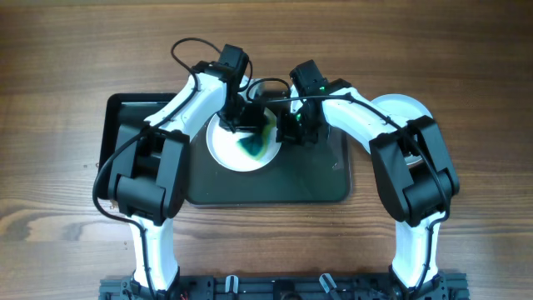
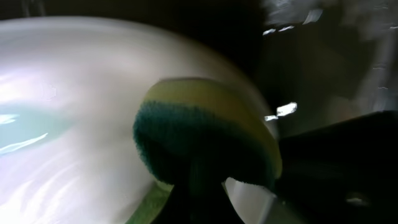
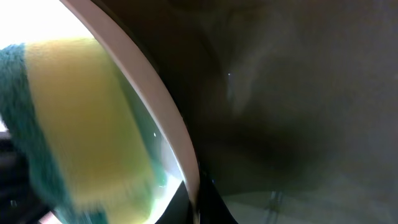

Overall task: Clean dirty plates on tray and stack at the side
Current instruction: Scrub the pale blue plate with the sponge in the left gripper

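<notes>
wood table (image 1: pixel 466 50) under everything. on it i've got the tray (image 1: pixel 316 187), dark grey-green, sitting centre. just beside its left end is a black tray (image 1: pixel 121 117), mostly hidden by the left arm.

one white plate (image 1: pixel 229 154) lies flat in the tray's left half. a second white plate (image 1: pixel 398 107) sits off the tray on the table to the right, partly hidden under the right arm. i can't see a third plate.

left gripper (image 1: pixel 241 125) is down over the top edge of the plate on the tray, clamped on a sponge (image 2: pixel 205 134) with a yellow body and a green scrub face. left wrist view is blurred, and shows the yellow side down against the glossy plate surface.

right gripper (image 1: pixel 290 127) is at that plate's right rim. right wrist view shows the rim running down to the bottom of frame with the sponge just inside it. it's shut, pinching the rim.

the sponge's green face shows on the plate's right side, between the two grippers.
</notes>
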Action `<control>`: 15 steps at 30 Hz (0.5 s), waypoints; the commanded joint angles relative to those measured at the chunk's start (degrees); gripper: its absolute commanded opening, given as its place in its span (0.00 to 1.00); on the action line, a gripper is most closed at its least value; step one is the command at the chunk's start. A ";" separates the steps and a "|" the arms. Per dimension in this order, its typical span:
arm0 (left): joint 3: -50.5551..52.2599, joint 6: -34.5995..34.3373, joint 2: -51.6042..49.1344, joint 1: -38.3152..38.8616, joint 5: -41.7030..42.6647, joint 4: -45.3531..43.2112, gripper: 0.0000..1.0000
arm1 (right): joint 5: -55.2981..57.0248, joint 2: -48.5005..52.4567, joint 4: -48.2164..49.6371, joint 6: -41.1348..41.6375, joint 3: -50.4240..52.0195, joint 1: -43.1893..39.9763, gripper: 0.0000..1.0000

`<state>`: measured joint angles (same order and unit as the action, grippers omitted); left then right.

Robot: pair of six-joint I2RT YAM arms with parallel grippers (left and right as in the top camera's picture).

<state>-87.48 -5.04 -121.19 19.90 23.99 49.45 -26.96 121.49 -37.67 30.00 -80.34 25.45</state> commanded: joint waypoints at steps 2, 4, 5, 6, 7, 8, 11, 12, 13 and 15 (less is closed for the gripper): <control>0.42 3.08 -0.85 0.46 4.00 -4.94 0.04 | 1.36 0.98 -0.28 -0.04 1.73 0.26 0.04; 0.42 3.06 -0.85 0.46 -2.43 -7.34 0.04 | 1.36 0.98 -0.28 -0.04 1.73 0.26 0.04; 0.42 2.43 -0.85 0.46 -6.86 -8.15 0.04 | 1.36 0.98 -0.31 -0.04 1.73 0.26 0.04; 0.42 0.79 -0.85 0.44 -11.47 -8.41 0.04 | 1.38 0.98 -0.31 -0.07 1.73 0.26 0.04; 0.42 -2.01 -0.85 0.39 -17.90 -8.37 0.04 | 1.36 0.98 -0.31 -0.07 1.73 0.26 0.04; 0.42 -5.42 -0.85 0.35 -24.94 -7.93 0.04 | 1.38 0.98 -0.31 -0.04 1.73 0.26 0.04; 0.42 -15.82 -0.85 -0.15 -40.96 -5.49 0.04 | 1.36 0.98 -0.31 -0.04 1.73 0.26 0.04; 0.42 -17.81 -0.85 -0.44 -43.89 -4.44 0.04 | 1.36 0.98 -0.31 -0.04 1.73 0.26 0.04; 0.42 -19.39 -0.85 -0.76 -45.27 -3.34 0.04 | 1.36 0.98 -0.31 -0.07 1.73 0.26 0.04; 0.42 -23.12 -0.85 -1.75 -45.94 -1.05 0.04 | 1.36 0.98 -0.31 -0.04 1.73 0.26 0.04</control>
<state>-87.66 -18.09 -121.16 21.26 -4.56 45.63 -26.96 121.49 -36.95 30.02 -80.34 25.54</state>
